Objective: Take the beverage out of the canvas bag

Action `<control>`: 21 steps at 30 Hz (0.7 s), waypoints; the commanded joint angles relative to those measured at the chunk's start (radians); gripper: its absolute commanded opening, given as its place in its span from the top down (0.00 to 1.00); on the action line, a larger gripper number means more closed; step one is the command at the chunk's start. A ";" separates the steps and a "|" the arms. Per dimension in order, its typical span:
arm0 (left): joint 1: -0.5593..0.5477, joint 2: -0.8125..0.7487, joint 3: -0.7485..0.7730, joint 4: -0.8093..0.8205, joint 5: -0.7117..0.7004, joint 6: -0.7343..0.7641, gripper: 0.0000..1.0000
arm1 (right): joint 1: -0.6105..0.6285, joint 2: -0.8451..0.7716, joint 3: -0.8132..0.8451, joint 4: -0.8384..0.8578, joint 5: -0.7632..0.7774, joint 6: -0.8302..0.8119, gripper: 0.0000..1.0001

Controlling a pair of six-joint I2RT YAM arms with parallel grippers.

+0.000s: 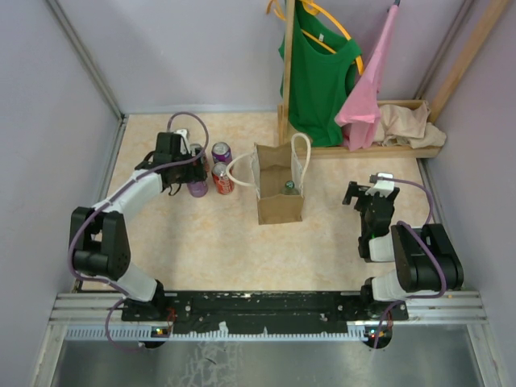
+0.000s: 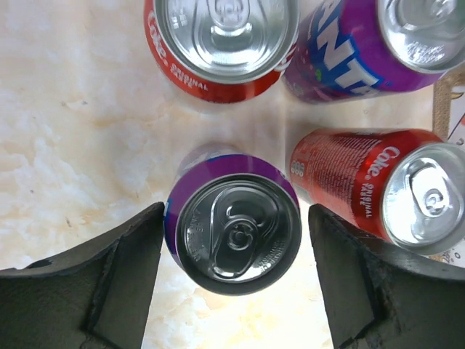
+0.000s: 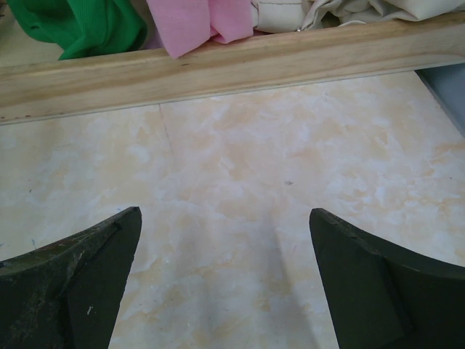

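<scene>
The left gripper (image 2: 234, 222) is seen with its jaws apart, flanking without touching a purple can (image 2: 238, 234) stood among three other cans (image 2: 225, 36) left of the canvas bag (image 1: 278, 208). One beverage (image 1: 289, 188) is seen inside the bag, so removal is judged unfinished. The right gripper (image 3: 225, 276) is spread, empty.

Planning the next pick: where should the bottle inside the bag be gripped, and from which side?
Grip the bottle just under its top, coming straight down through the bag mouth: only its top shows, and the bag walls block every side.
</scene>
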 commanded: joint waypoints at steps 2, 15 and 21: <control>0.008 -0.069 0.064 0.023 -0.024 0.018 0.07 | -0.001 0.001 0.021 0.050 0.003 0.001 0.01; 0.007 -0.141 0.138 0.008 0.026 0.082 0.00 | -0.002 0.001 0.020 0.051 0.004 0.001 0.01; -0.031 -0.179 0.246 0.072 0.157 0.172 0.00 | -0.002 0.000 0.020 0.052 0.003 0.001 0.01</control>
